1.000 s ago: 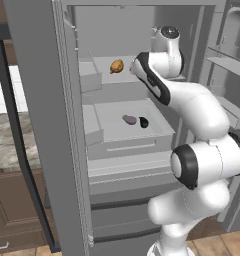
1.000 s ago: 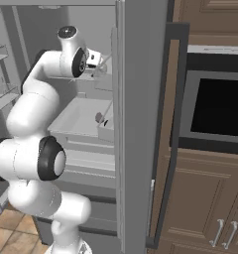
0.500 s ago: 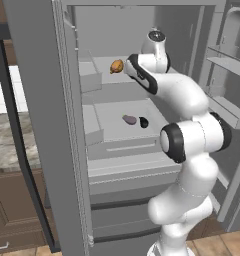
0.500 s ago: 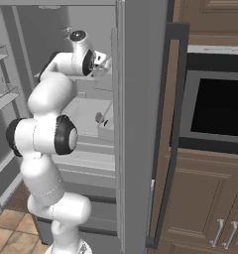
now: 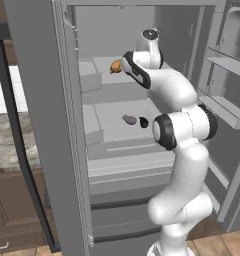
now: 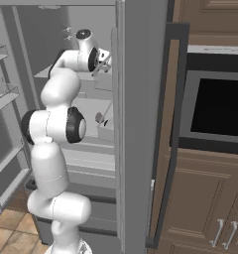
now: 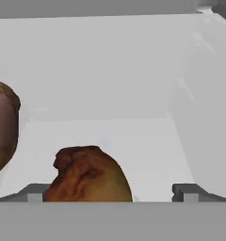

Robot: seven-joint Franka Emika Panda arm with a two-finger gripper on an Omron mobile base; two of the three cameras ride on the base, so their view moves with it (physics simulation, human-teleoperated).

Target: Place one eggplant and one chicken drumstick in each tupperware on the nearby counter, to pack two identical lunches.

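Observation:
My gripper point(image 7: 110, 194) is open on the fridge's upper shelf, its fingertips point(image 7: 36, 193) wide apart. A chicken drumstick point(image 7: 89, 175) with reddish-brown and golden skin lies between them, nearer the left tip. A second drumstick point(image 7: 2, 128) shows at the left edge of the hand view. From the left base view a golden-orange drumstick point(image 5: 115, 66) sits just left of my hand. On the shelf below lie the two eggplants, one pale mauve point(image 5: 129, 119) and one near-black point(image 5: 144, 122). The marbled counter point(image 5: 7, 145) is left of the fridge. The tupperwares are out of view.
The open fridge door point(image 5: 44, 125) stands at the left and its shelved door point(image 5: 227, 100) at the right. White shelf walls point(image 7: 204, 103) close in on the hand. A wall oven point(image 6: 215, 106) and brown cabinets point(image 6: 205, 208) lie right of the fridge.
My arm has stretched further into the upper shelf, bringing the hand closer to the drumsticks. The gripper has stayed open.

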